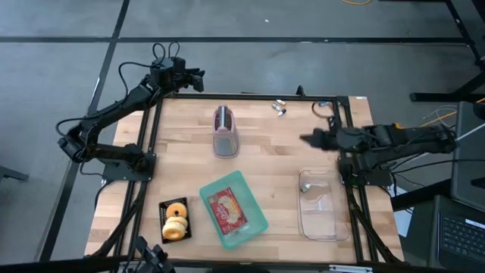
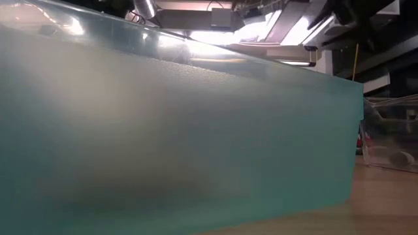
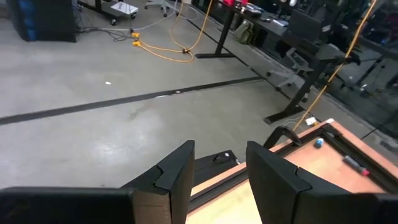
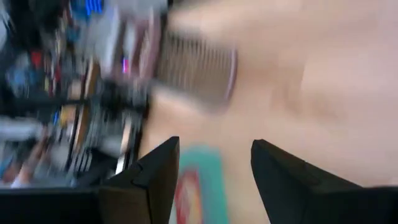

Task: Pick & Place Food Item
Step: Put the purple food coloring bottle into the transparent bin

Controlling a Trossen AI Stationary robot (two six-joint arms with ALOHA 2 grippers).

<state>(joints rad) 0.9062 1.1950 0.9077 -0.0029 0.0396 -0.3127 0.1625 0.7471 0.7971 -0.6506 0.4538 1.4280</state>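
Light wooden table (image 1: pixel 265 163) framed by black metal rails, seen from directly above. Left arm (image 1: pixel 114 114): dark, folded along the table's left edge, its gripper (image 1: pixel 198 80) hanging past the far-left corner; in the left wrist view its two dark fingers (image 3: pixel 177 180) stand spread, with nothing between them. Right arm (image 1: pixel 402 140): extended inward from the right edge, its gripper (image 1: pixel 307 139) above the table's right half, between the far edge and the clear container; in the right wrist view its fingers (image 4: pixel 155 177) are likewise spread and empty.

Teal rectangular plastic tray (image 1: pixel 254 226): near edge, centre, set at an angle, holding a red packaged food item (image 1: pixel 226 209). In the low view this tray's wall (image 2: pixel 176 137) fills most of the frame. Clear rectangular plastic container (image 1: pixel 322 205): near right, holding a small silver metallic object. Pink-and-grey ridged upright holder (image 1: pixel 225 130): far centre. Small black tray (image 1: pixel 175 220): near left, just beside the teal tray, carrying three glazed ring doughnuts (image 1: pixel 176 218). Small metallic objects (image 1: pixel 280 108): far edge, too small to identify.
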